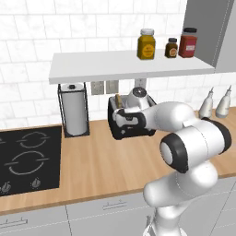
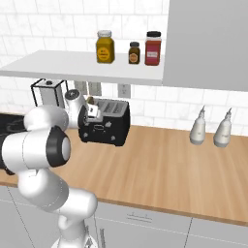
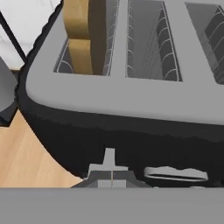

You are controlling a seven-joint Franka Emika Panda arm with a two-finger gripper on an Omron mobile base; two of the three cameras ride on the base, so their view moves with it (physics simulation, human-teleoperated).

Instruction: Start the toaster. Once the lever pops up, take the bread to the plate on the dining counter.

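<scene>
Tool closed against toaster on wood counter by tiled wall.

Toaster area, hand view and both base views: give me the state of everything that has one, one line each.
toaster: upright on the wood counter, its front facing the gripper.
bread: standing in the toaster's end slot, top sticking out.
other toaster slots: empty.
gripper: fingers shut, tips at the toaster's front, holding nothing.
paper towel roll: upright in its black stand.
</scene>
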